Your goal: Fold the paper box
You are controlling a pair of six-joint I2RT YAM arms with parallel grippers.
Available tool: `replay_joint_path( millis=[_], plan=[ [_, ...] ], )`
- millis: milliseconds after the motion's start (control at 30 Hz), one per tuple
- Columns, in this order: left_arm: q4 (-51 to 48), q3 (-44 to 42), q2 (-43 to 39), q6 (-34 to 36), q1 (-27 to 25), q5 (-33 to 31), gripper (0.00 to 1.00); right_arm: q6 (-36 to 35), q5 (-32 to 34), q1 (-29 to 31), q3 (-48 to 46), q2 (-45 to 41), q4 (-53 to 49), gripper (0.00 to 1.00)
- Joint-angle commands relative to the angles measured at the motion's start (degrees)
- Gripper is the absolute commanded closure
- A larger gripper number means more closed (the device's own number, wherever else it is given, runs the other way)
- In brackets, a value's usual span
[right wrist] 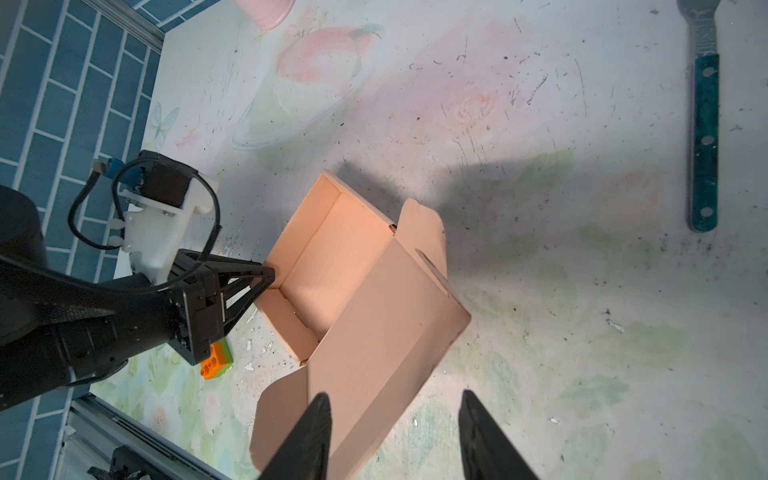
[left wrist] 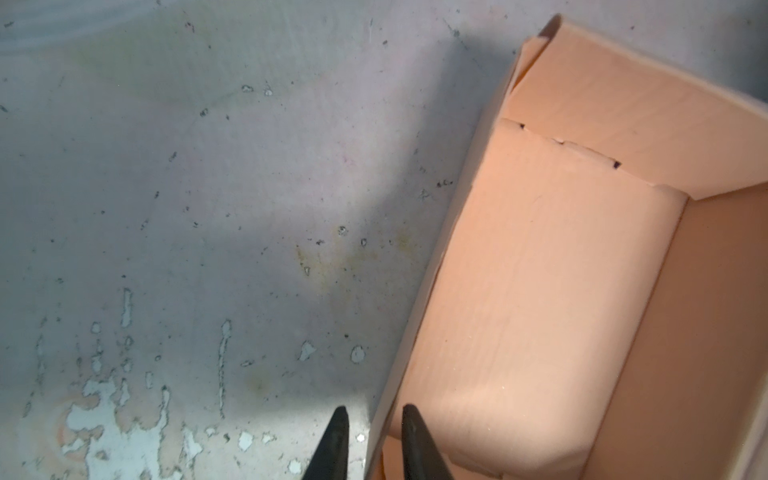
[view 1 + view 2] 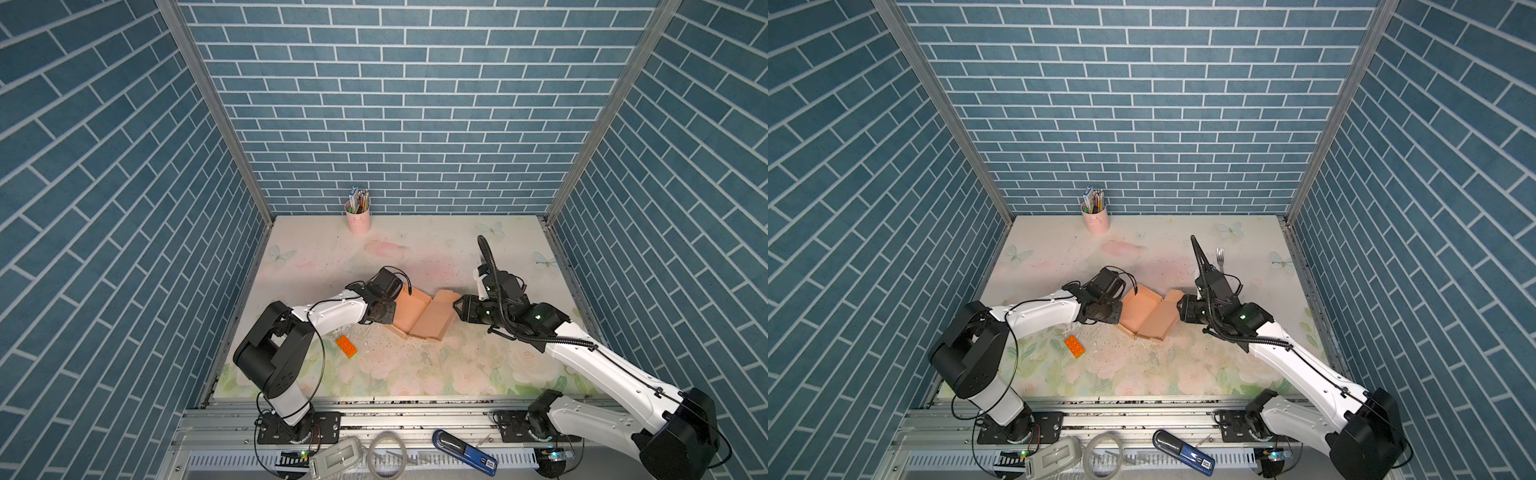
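Closing the lid (image 1: 386,328) from here looks risky to me. The left pincer (image 2: 375,413) stands only narrowly open astride the long left wall (image 1: 305,232) of the paper box (image 3: 411,313) and grips nothing, so a push from the right could slide the light box toward the left edge of the bench (image 3: 374,257), or crush that wall. The right pincer (image 1: 395,401) is about half open and empty, just at the raised lid. The box sits near the middle of the bench with its mouth upward. Its long axis runs roughly from the front edge to the back edge, and the lid is hinged on its right side.
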Motion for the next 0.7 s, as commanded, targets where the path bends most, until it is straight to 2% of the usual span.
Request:
replay_joint_path(
  millis=[0,267,433,667],
  plan=[
    [0.6,-0.5,-2.1,-0.6,0.1,0.0,0.72,5.0,1.9,1.0,-0.8,0.9,0.2,0.53],
    [-2.4,3.0,-4.4,0.3,0.1,-2.1,0.57,6.3,1.7,1.8,-1.6,3.8,2.0,0.70],
    [-5.5,4.3,-6.8,-0.1,0.1,-3.5,0.41,5.6,2.7,1.9,-1.0,5.1,2.1,0.80],
    [-9.3,2.8,-11.4,-1.8,0.3,-4.7,0.32,2.8,4.1,1.9,1.3,8.0,2.3,0.88]
  ],
)
